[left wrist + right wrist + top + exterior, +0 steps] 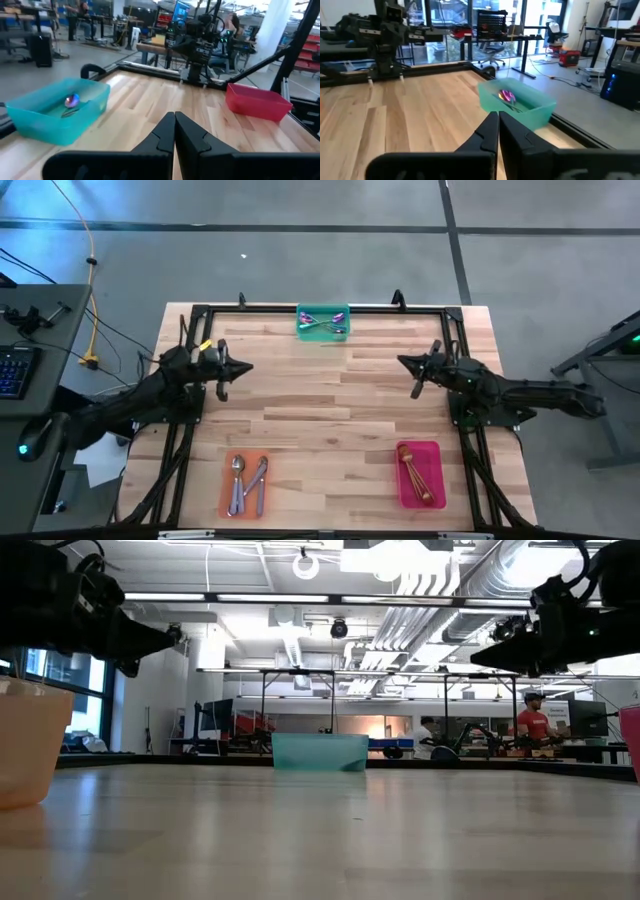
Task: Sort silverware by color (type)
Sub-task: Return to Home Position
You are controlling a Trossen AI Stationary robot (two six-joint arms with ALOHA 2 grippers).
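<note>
The left gripper (174,117) hangs above the table (330,420) at nine o'clock and the right gripper (498,116) at three, each with its fingers pressed together on nothing. Every spoon in sight lies in a tray: the iridescent spoons (322,322) in the green tray (300,330) at twelve, the silver spoons (245,480) in the orange tray (226,505) at seven, the copper spoons (412,475) in the pink tray (432,450) at five. The sorting looks finished, so the risk is in the retreat. An arm swinging low toward six could clip the tray beside it. These look light enough to slide or tip, mixing the spoons.
</note>
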